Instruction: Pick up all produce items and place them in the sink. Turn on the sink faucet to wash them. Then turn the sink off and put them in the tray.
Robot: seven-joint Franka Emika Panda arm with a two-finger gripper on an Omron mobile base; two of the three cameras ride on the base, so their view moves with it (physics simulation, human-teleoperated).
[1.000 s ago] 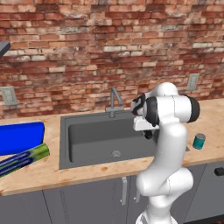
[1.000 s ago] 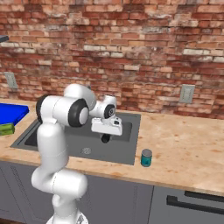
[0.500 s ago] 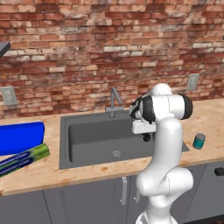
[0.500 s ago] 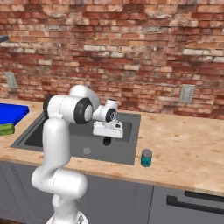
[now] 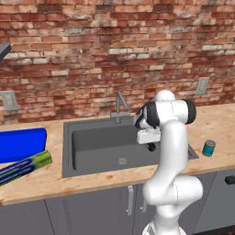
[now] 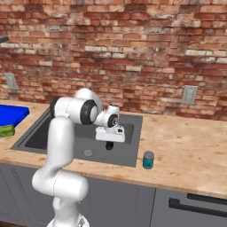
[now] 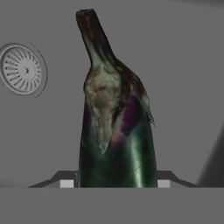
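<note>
Fingers (image 7: 162, 180) are closed on the eggplant (image 7: 116, 131) over the sink (image 5: 96, 142), so release, washing and tray (image 5: 20, 144) remain.

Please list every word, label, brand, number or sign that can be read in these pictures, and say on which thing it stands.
No text can be read anywhere.
Teal can: no label or print can be made out.
Striped box: green and blue stripes, no letters legible.
Blue tray: plain.
Eggplant, held in the gripper over the sink: no sticker.
</note>
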